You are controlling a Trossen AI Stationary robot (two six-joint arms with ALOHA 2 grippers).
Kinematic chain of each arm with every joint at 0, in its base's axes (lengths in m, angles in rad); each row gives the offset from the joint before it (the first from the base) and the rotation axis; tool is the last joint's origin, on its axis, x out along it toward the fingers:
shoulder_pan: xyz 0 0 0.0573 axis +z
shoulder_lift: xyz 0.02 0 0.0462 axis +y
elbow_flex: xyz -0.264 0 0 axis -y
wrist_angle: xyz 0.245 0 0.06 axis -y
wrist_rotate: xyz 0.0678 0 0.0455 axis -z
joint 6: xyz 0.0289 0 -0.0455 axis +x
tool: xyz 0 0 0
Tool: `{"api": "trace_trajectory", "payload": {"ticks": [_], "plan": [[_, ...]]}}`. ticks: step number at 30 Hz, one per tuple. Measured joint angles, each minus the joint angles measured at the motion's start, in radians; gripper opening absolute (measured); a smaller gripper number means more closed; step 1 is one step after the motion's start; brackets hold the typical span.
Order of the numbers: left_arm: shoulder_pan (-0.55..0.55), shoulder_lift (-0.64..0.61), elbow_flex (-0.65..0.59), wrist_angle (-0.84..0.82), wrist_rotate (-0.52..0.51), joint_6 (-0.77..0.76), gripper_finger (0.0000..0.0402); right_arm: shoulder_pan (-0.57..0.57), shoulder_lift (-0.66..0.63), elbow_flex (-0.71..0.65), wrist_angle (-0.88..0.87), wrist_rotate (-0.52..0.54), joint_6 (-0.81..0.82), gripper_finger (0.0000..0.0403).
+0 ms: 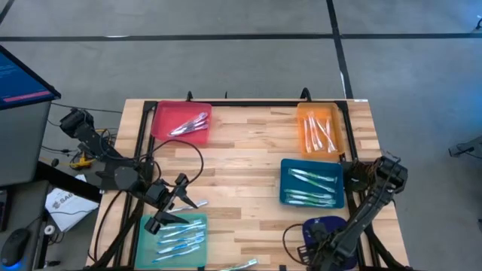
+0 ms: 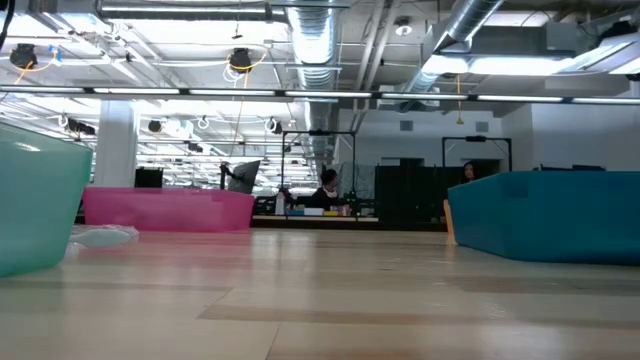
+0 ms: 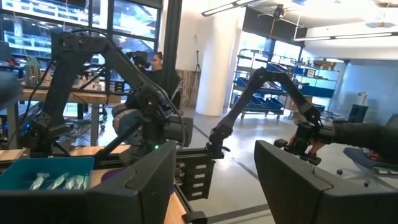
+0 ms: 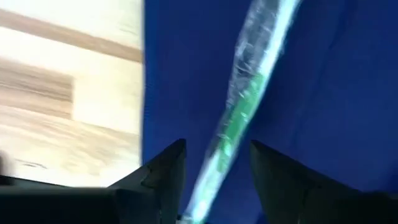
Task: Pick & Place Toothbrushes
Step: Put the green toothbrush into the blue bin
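In the right wrist view a toothbrush [image 4: 239,106], clear-wrapped with a green part, lies on the floor of a dark blue tray [image 4: 348,93]. My right gripper [image 4: 217,149] points down over it, open. One finger stands on each side of the toothbrush, and a gap shows beside it. In the high view the right arm covers most of that tray [image 1: 325,226], at the near right. My left gripper [image 1: 170,202] hovers open and about level above a mint tray [image 1: 143,226] of toothbrushes [image 1: 177,239] at the near left, with nothing between its fingers.
A pink tray [image 1: 162,113] at the far left, an orange tray [image 1: 301,124] at the far right and a teal tray [image 1: 288,169] in front of it each hold toothbrushes. One loose toothbrush [image 1: 242,264] lies at the near edge. Bare wood fills the table's middle.
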Motion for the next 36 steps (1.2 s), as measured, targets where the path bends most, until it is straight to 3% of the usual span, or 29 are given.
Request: {"api": "trace_trajectory", "payload": {"ticks": [14,36], "plan": [[0.0,0.0,0.0,0.0,0.003,0.0,0.0211,0.001,0.0,-0.046,0.052,-0.001,0.008,0.0145],[0.0,0.0,0.0,0.003,0.003,0.0,0.0211,-0.006,0.0,-0.046,0.047,-0.022,0.0,0.0075]]}}
